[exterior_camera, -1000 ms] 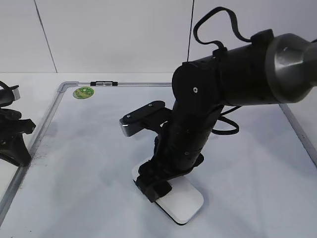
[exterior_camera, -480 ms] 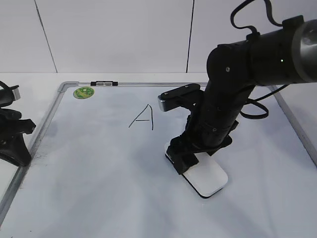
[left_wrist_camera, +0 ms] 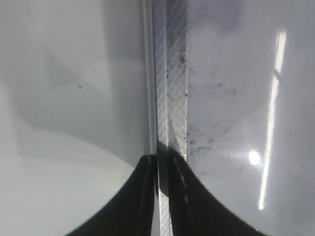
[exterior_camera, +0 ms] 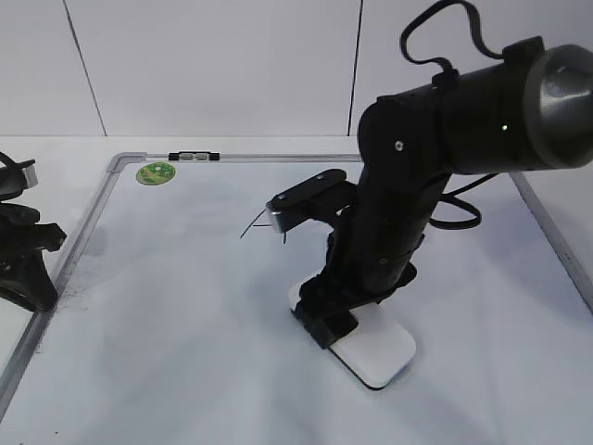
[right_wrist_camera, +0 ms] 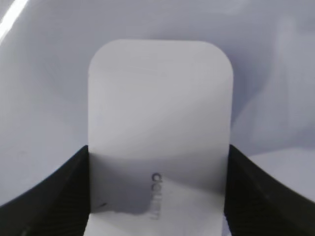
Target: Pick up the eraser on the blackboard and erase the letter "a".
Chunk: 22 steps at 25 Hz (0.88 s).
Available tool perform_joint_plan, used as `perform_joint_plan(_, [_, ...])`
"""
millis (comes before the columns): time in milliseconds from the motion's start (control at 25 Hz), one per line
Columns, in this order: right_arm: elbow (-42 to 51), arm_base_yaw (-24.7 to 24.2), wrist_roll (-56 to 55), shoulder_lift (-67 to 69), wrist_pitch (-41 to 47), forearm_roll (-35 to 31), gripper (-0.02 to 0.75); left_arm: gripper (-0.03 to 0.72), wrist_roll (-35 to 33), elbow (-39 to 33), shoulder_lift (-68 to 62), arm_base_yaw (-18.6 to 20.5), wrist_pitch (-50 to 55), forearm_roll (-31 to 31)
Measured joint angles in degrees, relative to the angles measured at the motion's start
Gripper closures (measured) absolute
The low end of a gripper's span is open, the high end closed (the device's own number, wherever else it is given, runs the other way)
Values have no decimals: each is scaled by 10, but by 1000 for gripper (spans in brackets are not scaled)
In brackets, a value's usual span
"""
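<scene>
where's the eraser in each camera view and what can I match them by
Exterior: eraser lower centre-right, flat on the blackboard, right gripper clamped on its sides.
Left wrist: not in it; only the board's frame.
Right wrist: eraser fills the centre between the fingers.
Shared landmark: the right gripper's black fingers.

**Inspector A:** Exterior view: bright, even, diffuse light. Soft shadow under the right arm (exterior_camera: 408, 213) on the blackboard (exterior_camera: 167, 315). Focus acceptable.

**Inspector B:** Left wrist view: a glare streak and a round hotspot on the board surface; the gripper fingers (left_wrist_camera: 142, 201) are dark and blurred. Right wrist view: the eraser (right_wrist_camera: 160, 123) is soft-edged, with shadow across its near end.
</scene>
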State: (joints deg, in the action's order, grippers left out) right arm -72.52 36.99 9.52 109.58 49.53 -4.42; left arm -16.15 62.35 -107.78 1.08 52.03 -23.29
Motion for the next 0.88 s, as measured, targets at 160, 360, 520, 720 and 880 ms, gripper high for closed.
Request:
perform_joint_plan(160, [0,45,2,0,8,0,164,621,0,0,0,0,0,0])
perform_joint_plan(360, [0,60,3,0,10,2,164,620,0,0,0,0,2,1])
perform_joint_plan(520, [0,57,-7,0,11,20,164,617,0,0,0,0,2,1])
perform_joint_plan(720, [0,17,-22,0,11,15,165,613,0,0,0,0,2,1])
perform_joint_plan(880, [0,-42,-25,0,10,16,165,612,0,0,0,0,2,1])
